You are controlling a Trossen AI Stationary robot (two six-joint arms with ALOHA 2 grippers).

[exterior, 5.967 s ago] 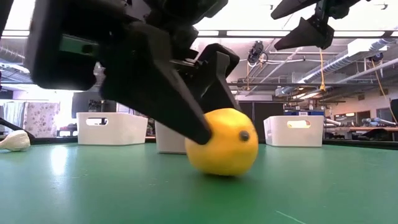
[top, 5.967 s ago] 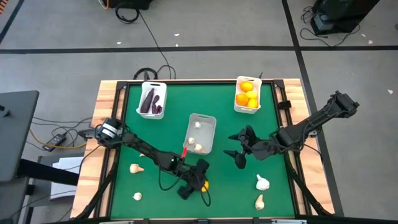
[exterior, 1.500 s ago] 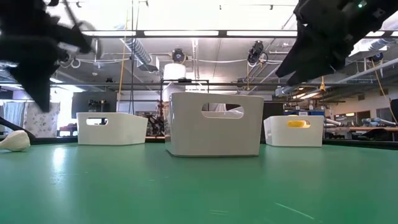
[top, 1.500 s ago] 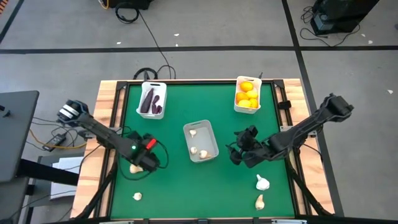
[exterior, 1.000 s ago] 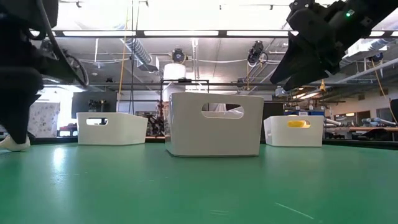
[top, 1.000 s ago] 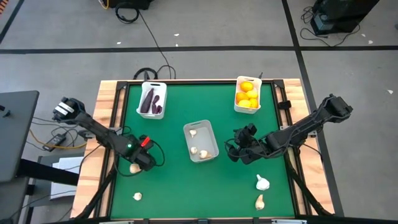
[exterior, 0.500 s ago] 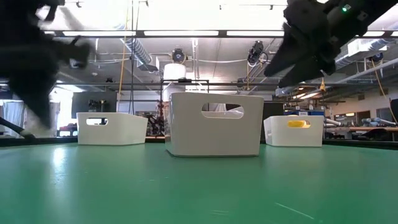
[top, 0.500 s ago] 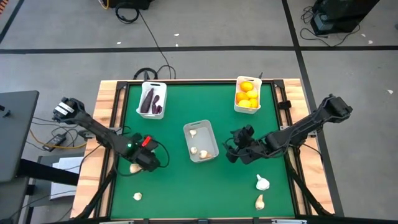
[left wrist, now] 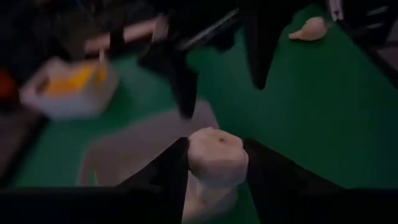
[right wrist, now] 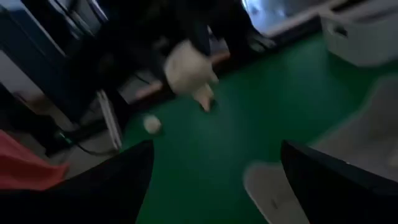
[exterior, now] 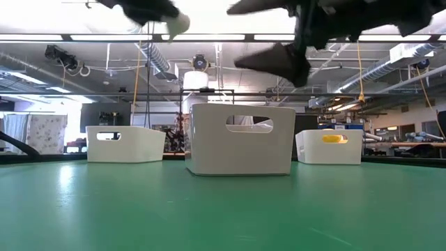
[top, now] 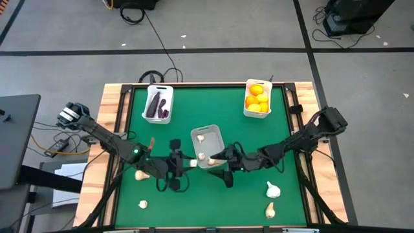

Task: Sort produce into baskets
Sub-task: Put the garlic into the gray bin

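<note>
High view shows the left end effector [top: 189,163] closed on a garlic bulb [left wrist: 214,154], raised just beside the middle basket [top: 208,147] (three bulbs already lie inside). The right end effector [top: 226,166] hangs with its fingers wide, near the same basket on the green worktop [top: 183,110].

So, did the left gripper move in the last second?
Yes. The left gripper, shut on a garlic bulb, moved right across the mat towards the middle basket.
</note>
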